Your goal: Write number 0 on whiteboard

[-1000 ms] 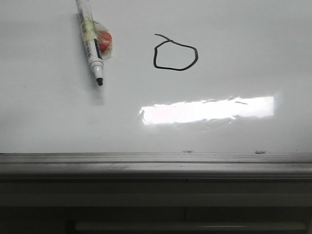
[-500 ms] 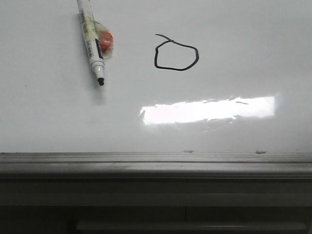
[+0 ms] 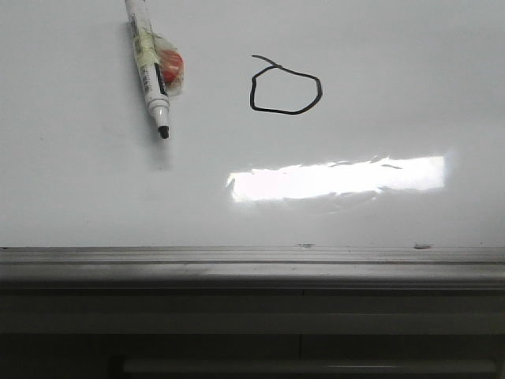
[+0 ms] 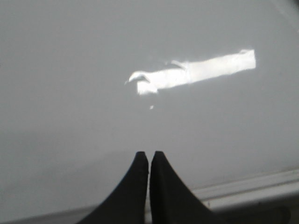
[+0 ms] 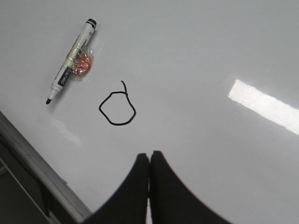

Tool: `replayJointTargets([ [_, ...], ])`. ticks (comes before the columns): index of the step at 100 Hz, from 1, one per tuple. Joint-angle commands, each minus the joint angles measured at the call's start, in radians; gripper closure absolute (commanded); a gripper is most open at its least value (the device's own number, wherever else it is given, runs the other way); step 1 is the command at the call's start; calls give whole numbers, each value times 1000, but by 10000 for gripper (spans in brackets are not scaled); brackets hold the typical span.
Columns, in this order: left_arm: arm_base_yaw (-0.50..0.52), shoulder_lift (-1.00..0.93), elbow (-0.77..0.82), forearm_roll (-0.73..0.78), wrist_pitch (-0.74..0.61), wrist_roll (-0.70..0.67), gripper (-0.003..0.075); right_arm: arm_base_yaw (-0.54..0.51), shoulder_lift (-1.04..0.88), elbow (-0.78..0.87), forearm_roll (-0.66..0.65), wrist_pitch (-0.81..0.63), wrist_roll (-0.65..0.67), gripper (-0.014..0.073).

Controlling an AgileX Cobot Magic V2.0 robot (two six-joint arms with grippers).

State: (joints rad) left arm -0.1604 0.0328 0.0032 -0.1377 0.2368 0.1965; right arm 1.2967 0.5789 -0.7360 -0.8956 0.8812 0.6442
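Observation:
The number 0 [image 3: 286, 85] is a thin black loop with a short tail, drawn on the whiteboard [image 3: 79, 189]. It also shows in the right wrist view [image 5: 117, 108]. A white marker [image 3: 148, 67] with a black tip and a red tag lies on the board left of the loop; it shows in the right wrist view too [image 5: 70, 60]. My right gripper [image 5: 150, 155] is shut and empty, held above the board short of the loop. My left gripper [image 4: 149, 154] is shut and empty over bare board [image 4: 70, 70]. Neither gripper shows in the front view.
A grey metal rail [image 3: 252, 264] runs along the board's near edge; it also shows in the left wrist view [image 4: 252, 189] and the right wrist view [image 5: 37, 163]. A bright rectangular glare patch [image 3: 339, 178] lies on the board below the loop.
The front view has shifted very slightly; the marker and the loop sit a few pixels further right than in the earliest front view. Nothing else has moved.

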Motion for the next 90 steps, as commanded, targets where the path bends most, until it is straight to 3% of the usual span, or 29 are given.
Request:
replayJointTargets([
  [1,34,7,-8,-44,19,-2,740,-8,7,-23,-57,-43,-1,651],
  [90,64,5,33,-42,-9,-2,740,-8,7,-23,-61,-41,-1,651],
])
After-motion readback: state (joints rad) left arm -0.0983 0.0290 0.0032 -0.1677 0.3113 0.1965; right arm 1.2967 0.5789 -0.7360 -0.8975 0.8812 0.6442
